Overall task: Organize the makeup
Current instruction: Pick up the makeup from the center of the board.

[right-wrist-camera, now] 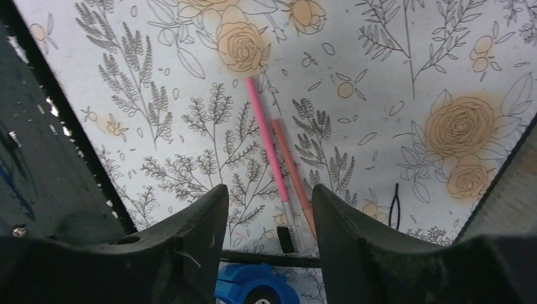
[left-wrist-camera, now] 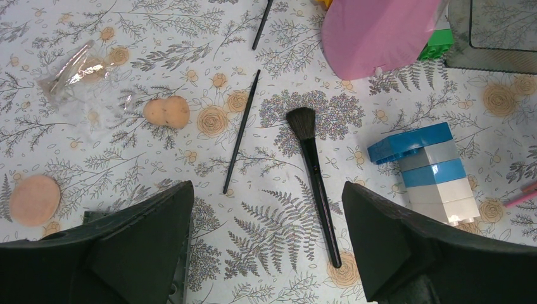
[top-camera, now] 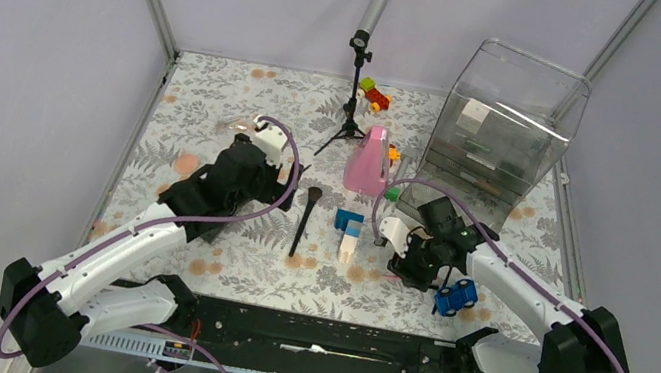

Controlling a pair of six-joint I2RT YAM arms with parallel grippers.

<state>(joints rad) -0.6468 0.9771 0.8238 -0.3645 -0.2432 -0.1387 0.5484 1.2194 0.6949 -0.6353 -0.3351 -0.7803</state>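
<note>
A black-handled powder brush (left-wrist-camera: 313,183) lies on the floral mat, also seen from above (top-camera: 305,218). A thin black brush (left-wrist-camera: 240,133) lies to its left. A round peach sponge (left-wrist-camera: 35,199) and a lumpy peach sponge (left-wrist-camera: 166,111) lie further left. My left gripper (left-wrist-camera: 267,187) is open and empty, hovering above the brush handle, left of it in the top view (top-camera: 242,177). A pink-handled small brush (right-wrist-camera: 269,149) and a reddish pencil (right-wrist-camera: 292,171) lie side by side. My right gripper (right-wrist-camera: 271,188) is open and empty just above them, seen from above (top-camera: 423,248).
A stack of blue and white blocks (left-wrist-camera: 430,168) stands right of the brush. A tall pink cone (top-camera: 369,161) stands behind it. A clear drawer organizer (top-camera: 504,124) is at the back right, with a microphone stand (top-camera: 361,60) beside it. A blue toy car (right-wrist-camera: 256,288) sits by my right fingers.
</note>
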